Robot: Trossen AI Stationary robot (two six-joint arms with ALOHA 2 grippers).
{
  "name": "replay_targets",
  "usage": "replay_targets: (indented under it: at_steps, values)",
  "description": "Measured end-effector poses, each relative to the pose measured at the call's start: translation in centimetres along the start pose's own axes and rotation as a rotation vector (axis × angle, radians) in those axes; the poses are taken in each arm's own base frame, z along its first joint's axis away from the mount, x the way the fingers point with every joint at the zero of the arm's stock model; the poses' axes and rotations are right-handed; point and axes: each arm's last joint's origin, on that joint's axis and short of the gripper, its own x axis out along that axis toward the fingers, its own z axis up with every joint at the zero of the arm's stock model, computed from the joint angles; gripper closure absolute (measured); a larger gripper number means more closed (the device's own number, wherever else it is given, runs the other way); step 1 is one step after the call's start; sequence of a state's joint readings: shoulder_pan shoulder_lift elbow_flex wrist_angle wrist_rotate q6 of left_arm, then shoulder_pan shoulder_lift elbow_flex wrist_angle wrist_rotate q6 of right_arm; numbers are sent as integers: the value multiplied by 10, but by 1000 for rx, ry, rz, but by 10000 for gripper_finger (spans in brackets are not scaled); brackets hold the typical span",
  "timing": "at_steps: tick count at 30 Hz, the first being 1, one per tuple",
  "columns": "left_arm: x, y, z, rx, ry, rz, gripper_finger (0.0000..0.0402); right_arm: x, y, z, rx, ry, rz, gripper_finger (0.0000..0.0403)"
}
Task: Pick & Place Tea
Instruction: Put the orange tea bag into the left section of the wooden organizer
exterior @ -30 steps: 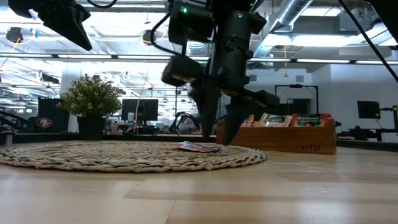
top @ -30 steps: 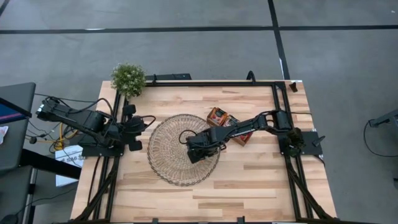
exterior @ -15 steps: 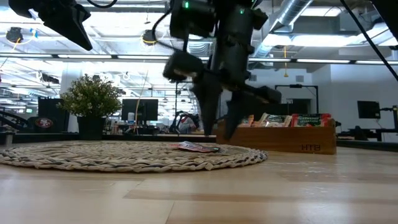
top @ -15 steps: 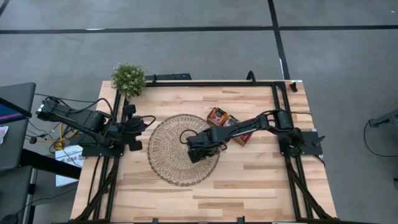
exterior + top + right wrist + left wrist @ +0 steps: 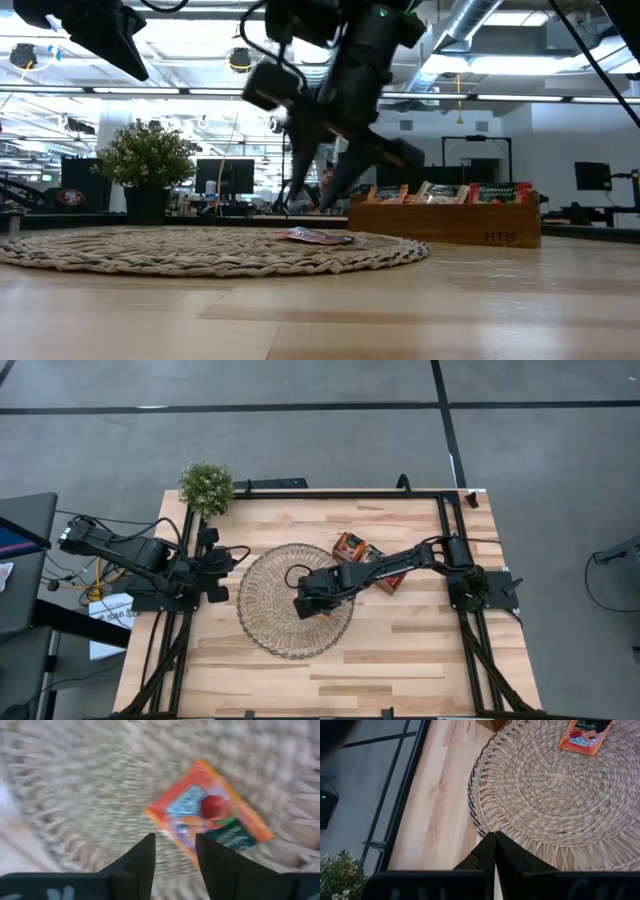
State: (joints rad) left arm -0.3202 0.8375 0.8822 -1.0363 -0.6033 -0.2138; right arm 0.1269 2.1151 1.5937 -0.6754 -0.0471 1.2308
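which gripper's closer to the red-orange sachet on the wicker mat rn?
Right. The right gripper hangs open just above the red-orange sachet lying on the wicker mat. The left gripper sits shut near the mat's left edge, across the mat from it.

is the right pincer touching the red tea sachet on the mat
Apart. Low view: the right pincer hangs open above the wicker mat, with a clear gap down to the red sachet.

Right gripper [image 5: 175,852] open, empty.

The red-orange tea sachet [image 5: 583,736] on the wicker mat [image 5: 560,810] reads "TEA"; other lettering is illegible.
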Motion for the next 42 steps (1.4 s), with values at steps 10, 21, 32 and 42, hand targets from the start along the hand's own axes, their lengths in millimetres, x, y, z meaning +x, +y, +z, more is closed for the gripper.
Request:
replay_targets:
  at_steps: [10, 21, 32, 42]
  values:
    - [0, 0, 0, 0, 0, 0, 401, 2, -6, 0, -4, 12, -33, 275]
    - [0, 0, 0, -1, -1, -1, 401, 23, -6, 1, -27, 48, -22, 276]
    - [0, 0, 0, 1, -2, -5, 402, 28, -9, -3, -35, 107, -43, 276]
    - [0, 0, 1, 3, -5, -6, 401, 15, -15, -6, -85, 168, -185, 276]
